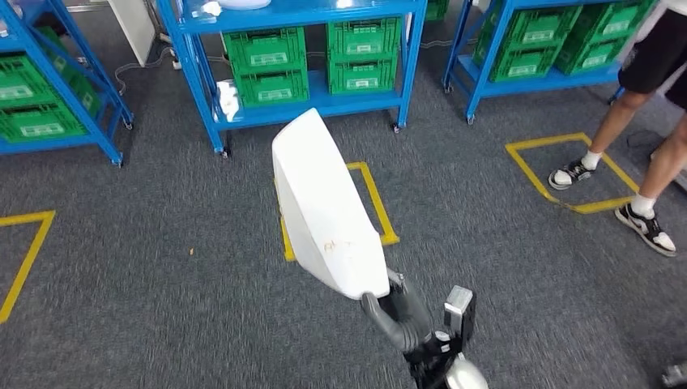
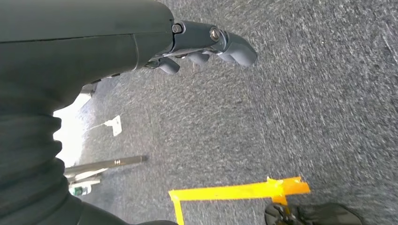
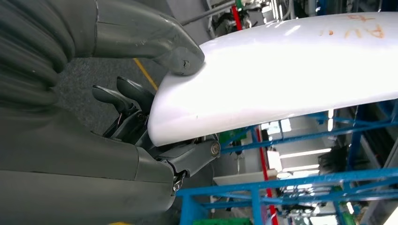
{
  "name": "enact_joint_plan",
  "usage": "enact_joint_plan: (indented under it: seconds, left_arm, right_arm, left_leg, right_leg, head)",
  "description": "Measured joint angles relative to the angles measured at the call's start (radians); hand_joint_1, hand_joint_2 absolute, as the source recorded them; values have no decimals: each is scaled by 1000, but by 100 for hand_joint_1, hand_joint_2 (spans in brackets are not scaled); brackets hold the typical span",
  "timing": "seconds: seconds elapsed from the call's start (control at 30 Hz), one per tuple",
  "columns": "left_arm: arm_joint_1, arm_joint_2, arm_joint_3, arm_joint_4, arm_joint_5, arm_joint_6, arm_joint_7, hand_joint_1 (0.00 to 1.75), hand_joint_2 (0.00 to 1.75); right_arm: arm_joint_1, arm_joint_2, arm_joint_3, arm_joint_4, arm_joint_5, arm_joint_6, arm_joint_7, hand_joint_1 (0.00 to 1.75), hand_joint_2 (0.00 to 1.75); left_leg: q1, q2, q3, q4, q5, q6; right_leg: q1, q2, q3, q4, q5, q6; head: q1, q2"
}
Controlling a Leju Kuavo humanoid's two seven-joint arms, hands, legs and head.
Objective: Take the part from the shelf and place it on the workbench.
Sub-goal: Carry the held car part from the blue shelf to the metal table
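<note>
The right hand [image 1: 405,312] is nearest the camera in the head view, low in the picture, and it clamps the narrow end of the part [image 1: 328,207], a long white curved panel that stands up from the hand and tilts toward the blue shelf [image 1: 300,109] beyond. In the right wrist view the thick thumb [image 3: 173,51] presses on one face of the part [image 3: 281,75] and the dark fingers [image 3: 187,157] support the other face, so the hold is on the end only. The part is in the air above the grey carpet [image 1: 162,267], in front of the shelf and above a yellow tape square [image 1: 377,203], touching nothing but the hand. I judge that the picking step is done and the carrying step is in hand; no workbench is in view, so the next move probably calls for turning or walking toward it while keeping the long part steady, since it could swing in such a short grip. The left wrist view adds the left hand [image 2: 202,47], hanging over the carpet with its fingers extended and nothing in them. The head view alone gives the surroundings: green crates [image 1: 267,65] on the shelf, and a person's legs [image 1: 640,154] to the right of the shelf, near another tape square.
</note>
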Motion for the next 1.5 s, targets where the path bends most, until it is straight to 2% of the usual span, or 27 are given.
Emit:
enact_joint_plan:
  seconds: [0.03, 0.1, 0.17, 0.23, 0.3, 0.37, 0.4, 0.43, 0.5, 0.57, 0.63, 0.7, 0.73, 0.77, 0.8, 0.87, 0.93, 1.0, 1.07, 1.1, 1.17, 1.23, 1.27, 1.33, 1.4, 1.47, 1.5]
  left_arm:
    - [2, 0, 0, 1, 2, -2, 5, 0, 175]
    - [6, 0, 3, 3, 12, -8, 17, 0, 175]
    - [8, 0, 12, 4, 31, -17, 28, 0, 175]
    - [12, -2, 26, 5, 52, -21, 36, 0, 175]
    - [14, -8, 39, 5, 66, -19, 43, 0, 175]
    - [14, -17, 50, 5, 71, -15, 49, 0, 175]
    - [13, -22, 54, 5, 70, -12, 51, 0, 175]
    - [12, -26, 56, 5, 65, -11, 51, 0, 175]
    - [10, -30, 57, 3, 48, -10, 50, 0, 175]
    - [7, -34, 57, 1, 30, -12, 47, 0, 175]
    - [6, -35, 57, 0, 21, -10, 40, 0, 175]
    - [6, -35, 57, 0, 20, -8, 33, 0, 175]
    - [6, -34, 57, 0, 20, -7, 28, 0, 175]
    - [6, -35, 57, 0, 18, -8, 23, 0, 175]
    - [5, -35, 57, 0, 16, -9, 18, 0, 175]
    - [2, -35, 57, 0, 11, -10, 10, 0, 175]
    - [-1, -35, 57, 0, 10, -7, 3, 0, 175]
    - [-3, -35, 57, 0, 13, -2, 2, 0, 175]
    - [-5, -37, 57, 0, 18, 0, 11, 0, 175]
    - [-6, -37, 57, 0, 20, 0, 18, 0, 175]
    - [-3, -37, 58, 0, 25, 0, 37, 0, 175]
    - [1, -37, 59, 1, 30, 2, 54, 0, 175]
    - [2, -37, 59, 1, 33, 4, 61, 0, 175]
    - [0, -41, 62, 1, 37, 6, 66, 0, 175]
    - [-1, -45, 66, 0, 41, 8, 59, 0, 175]
    - [-2, -46, 71, 0, 42, 6, 48, 0, 175]
    - [-3, -46, 73, -1, 41, 4, 45, 0, 175]
  right_arm:
    - [-1, -2, 5, 0, -1, 1, 0, 175, 175]
    - [-5, -4, 14, 0, -3, 2, 2, 175, 175]
    - [-13, -5, 23, 0, -5, 3, 11, 175, 175]
    - [-22, -6, 31, 0, -8, 15, 23, 175, 175]
    - [-37, -6, 37, 2, -12, 38, 40, 175, 175]
    - [-66, -5, 42, 6, -13, 57, 61, 175, 175]
    - [-81, -3, 43, 8, -11, 62, 68, 175, 175]
    - [-93, -1, 44, 9, -8, 65, 73, 175, 175]
    - [-100, 2, 45, 1, 2, 67, 76, 175, 175]
    - [-92, 3, 44, -17, 9, 68, 77, 175, 175]
    - [-84, 4, 44, -31, 13, 69, 77, 175, 175]
    - [-76, 5, 44, -34, 16, 71, 75, 175, 175]
    - [-71, 5, 44, -34, 17, 74, 72, 175, 175]
    - [-67, 5, 44, -34, 19, 78, 67, 175, 175]
    - [-64, 5, 44, -34, 21, 82, 61, 175, 175]
    - [-64, 5, 44, -34, 22, 87, 51, 175, 175]
    - [-64, 5, 44, -34, 23, 91, 47, 175, 175]
    - [-62, 5, 44, -34, 22, 95, 45, 175, 175]
    - [-59, 4, 44, -34, 22, 98, 42, 175, 175]
    - [-58, 4, 44, -35, 21, 99, 41, 175, 175]
    - [-57, 4, 44, -39, 21, 101, 41, 175, 175]
    - [-54, 3, 44, -43, 17, 103, 42, 175, 175]
    - [-52, 2, 43, -44, 13, 104, 44, 175, 175]
    - [-50, 1, 43, -44, 6, 107, 47, 175, 175]
    - [-51, 1, 42, -48, 6, 110, 46, 175, 175]
    - [-49, 1, 42, -58, 6, 115, 40, 175, 175]
    - [-47, 1, 42, -64, 5, 118, 38, 175, 175]
  left_leg:
    - [1, 6, -5, 0, 6, 9]
    - [3, 20, -20, 0, 22, 24]
    - [1, 33, -40, 3, 35, 30]
    - [-2, 46, -57, 8, 44, 30]
    - [-4, 62, -65, 14, 47, 29]
    - [-8, 80, -65, 18, 48, 26]
    - [-10, 88, -65, 19, 48, 22]
    - [-11, 96, -64, 19, 49, 17]
    - [-12, 111, -64, 18, 50, 6]
    - [-10, 78, -74, 41, 33, -7]
    - [-5, 18, -122, 138, -22, -19]
    - [-2, -4, -188, 271, -73, -26]
    - [-1, -6, -207, 306, -75, -28]
    - [1, -7, -208, 301, -56, -30]
    - [3, -12, -190, 256, -21, -30]
    - [9, -50, -130, 117, 45, -30]
    - [12, -80, -103, 42, 64, -22]
    - [10, -66, -106, 36, 65, -5]
    - [11, -41, -104, 32, 74, 12]
    - [13, -29, -105, 30, 79, 18]
    - [12, -3, -110, 30, 83, 24]
    - [11, 25, -114, 32, 83, 24]
    - [10, 39, -115, 32, 83, 23]
    - [9, 64, -114, 34, 81, 21]
    - [5, 86, -111, 36, 77, 14]
    - [1, 103, -108, 35, 73, 2]
    - [1, 113, -105, 33, 71, -4]
  right_leg:
    - [-2, 3, -5, 8, -5, 5]
    - [-6, 7, -37, 81, -58, 15]
    - [-7, 8, -87, 222, -143, 23]
    - [-7, 7, -98, 296, -177, 23]
    - [-5, 0, -27, 213, -143, 15]
    - [4, -38, 66, 67, -109, -3]
    - [9, -52, 91, 21, -102, -11]
    - [14, -60, 98, 0, -102, -18]
    - [15, -41, 92, -5, -95, -25]
    - [8, -22, 90, -16, -84, -34]
    - [1, -3, 87, -23, -75, -40]
    - [-2, 21, 80, -21, -71, -42]
    - [-3, 34, 77, -18, -70, -41]
    - [-5, 47, 74, -15, -68, -39]
    - [-7, 61, 72, -12, -67, -36]
    - [-8, 87, 65, -2, -66, -27]
    - [-8, 110, 54, 4, -63, -13]
    - [-10, 132, 44, 1, -55, 4]
    - [-12, 113, 32, 16, -63, 14]
    - [-12, 86, 15, 51, -86, 18]
    - [-13, 32, -41, 179, -159, 26]
    - [-13, 17, -87, 288, -204, 31]
    - [-13, 15, -83, 293, -199, 31]
    - [-10, -1, -16, 185, -147, 24]
    - [-2, -39, 58, 50, -105, 10]
    - [5, -53, 78, 4, -96, 0]
    - [6, -41, 76, 3, -94, -4]
  head:
    - [0, 0]
    - [1, 0]
    - [2, 0]
    - [2, 0]
    - [2, 0]
    - [2, 0]
    - [1, 0]
    - [1, 0]
    - [1, 0]
    - [0, 0]
    - [-1, 0]
    - [-1, 0]
    - [-1, 0]
    - [-1, 0]
    - [-1, 0]
    - [-1, 0]
    - [0, 0]
    - [0, 0]
    - [3, 0]
    - [5, 0]
    - [11, 0]
    - [11, 0]
    - [11, 0]
    - [11, 0]
    - [11, 0]
    - [11, 0]
    - [11, 0]
